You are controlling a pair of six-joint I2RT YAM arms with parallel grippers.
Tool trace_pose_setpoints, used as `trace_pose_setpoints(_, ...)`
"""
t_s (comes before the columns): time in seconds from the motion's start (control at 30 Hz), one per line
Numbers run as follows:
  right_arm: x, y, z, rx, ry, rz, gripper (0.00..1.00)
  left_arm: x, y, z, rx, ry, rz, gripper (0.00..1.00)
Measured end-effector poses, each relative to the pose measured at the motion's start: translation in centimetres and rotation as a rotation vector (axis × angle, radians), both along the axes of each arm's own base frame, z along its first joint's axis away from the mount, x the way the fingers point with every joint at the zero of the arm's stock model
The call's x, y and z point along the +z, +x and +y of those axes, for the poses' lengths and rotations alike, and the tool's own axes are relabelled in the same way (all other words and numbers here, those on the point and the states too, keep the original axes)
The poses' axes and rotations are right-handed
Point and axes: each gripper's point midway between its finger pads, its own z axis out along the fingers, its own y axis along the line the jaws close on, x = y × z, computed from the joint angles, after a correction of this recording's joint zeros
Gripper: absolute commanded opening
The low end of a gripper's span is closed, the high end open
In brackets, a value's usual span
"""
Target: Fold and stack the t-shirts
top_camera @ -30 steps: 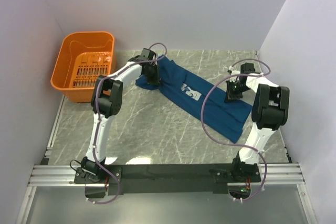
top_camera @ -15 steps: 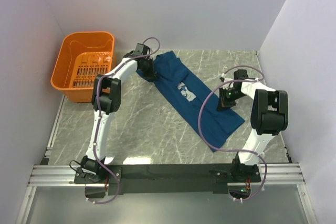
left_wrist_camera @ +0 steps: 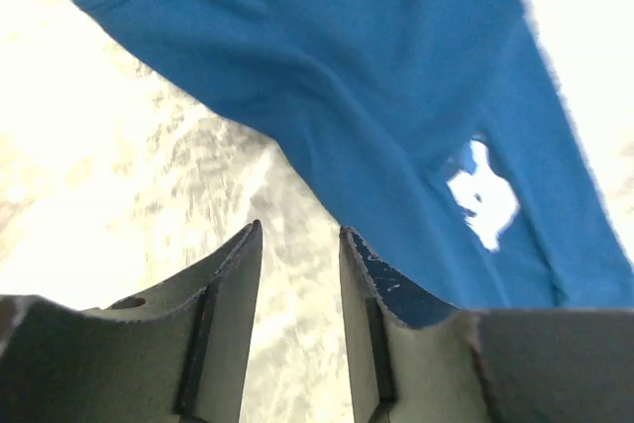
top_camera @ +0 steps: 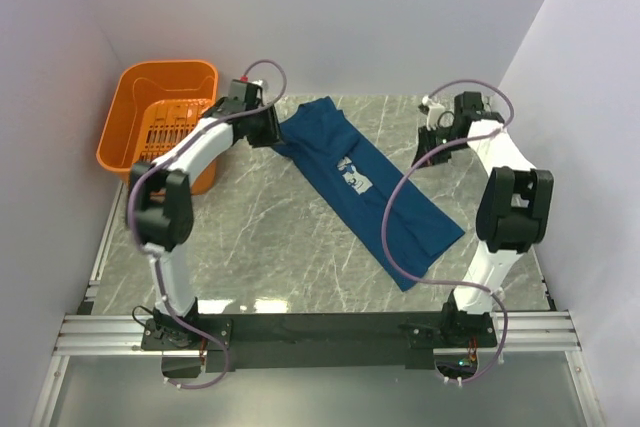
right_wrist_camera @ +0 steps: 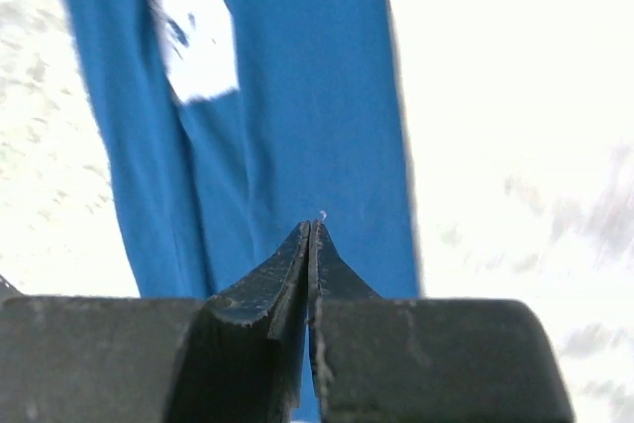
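Plainly the dark blue t-shirt (top_camera: 365,187) looks limp and light, best pinched at its corners; left jaws part-open and empty, right jaws closed on nothing.

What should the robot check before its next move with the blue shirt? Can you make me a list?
1. T-shirt flat on the table: ok, it lies as a long narrow strip with its print facing up.
2. Left gripper open and empty: ok, it sits at the shirt's far-left end.
3. Right gripper ready to grab: not ok, its jaws are shut and it is off the shirt.
4. Shirt clear of the cable: not ok, it crosses over the shirt in the top view.
5. Layers underneath smooth: cannot tell.
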Motion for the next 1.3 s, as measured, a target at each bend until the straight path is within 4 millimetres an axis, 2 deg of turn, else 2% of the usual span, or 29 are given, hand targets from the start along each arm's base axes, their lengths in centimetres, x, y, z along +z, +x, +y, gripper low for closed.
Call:
trace_pose_setpoints(0.07, 0.5, 1.2, 0.9, 0.064, 0.035, -0.027, 0.09, 2.4, -1.4, 0.5, 0.003, -0.016, -0.058, 0.45)
trace_pose_setpoints(0.13, -0.1, 0.4, 2.3, 0.159, 0.057, -0.008, 0.09, 3.4, -2.7, 0.9, 0.008, -0.026, -0.093, 0.46)
trace_pose_setpoints(0.2, -1.1, -1.6, 4.2, 0.267, 0.061, 0.028, 0.09, 3.6, -4.4, 1.7, 0.021, -0.028, -0.116, 0.47)
trace_pose_setpoints(0.3, -2.5, -6.2, 8.2, 0.481, 0.055, 0.061, 0.1, 2.2, -7.9, 3.3, 0.05, -0.004, -0.1, 0.53)
trace_pose_setpoints(0.33, -3.0, -7.9, 9.5, 0.548, 0.05, 0.066, 0.1, 1.9, -9.0, 3.8, 0.06, 0.002, -0.096, 0.58)
trace_pose_setpoints(0.37, -3.2, -9.3, 10.4, 0.599, 0.046, 0.07, 0.11, 1.7, -10.0, 4.3, 0.073, 0.008, -0.093, 0.67)
trace_pose_setpoints(0.43, -3.3, -12.1, 11.7, 0.691, 0.024, 0.07, 0.11, 2.4, -11.7, 5.1, 0.094, 0.004, -0.122, 0.73)
trace_pose_setpoints(0.5, -3.3, -13.2, 12.4, 0.741, -0.021, 0.044, 0.11, 4.1, -12.9, 5.7, 0.116, -0.021, -0.183, 0.77)
trace_pose_setpoints(0.63, -4.3, -12.9, 13.3, 0.777, -0.124, -0.006, 0.13, 7.7, -14.1, 6.4, 0.143, -0.065, -0.308, 0.77)
trace_pose_setpoints(0.7, -5.0, -12.5, 13.6, 0.777, -0.176, -0.019, 0.13, 8.3, -14.6, 6.6, 0.154, -0.08, -0.335, 0.77)
trace_pose_setpoints(0.97, -6.8, -11.4, 14.1, 0.745, -0.314, -0.039, 0.11, 5.8, -17.7, 7.9, 0.195, -0.078, -0.295, 0.77)
trace_pose_setpoints(1.13, -8.7, -11.9, 14.0, 0.751, -0.374, 0.002, 0.09, 6.8, -19.0, 8.3, 0.214, -0.108, -0.333, 0.77)
trace_pose_setpoints(1.3, -8.8, -12.8, 15.1, 0.792, -0.403, -0.01, 0.08, 7.3, -19.6, 8.5, 0.222, -0.124, -0.349, 0.77)
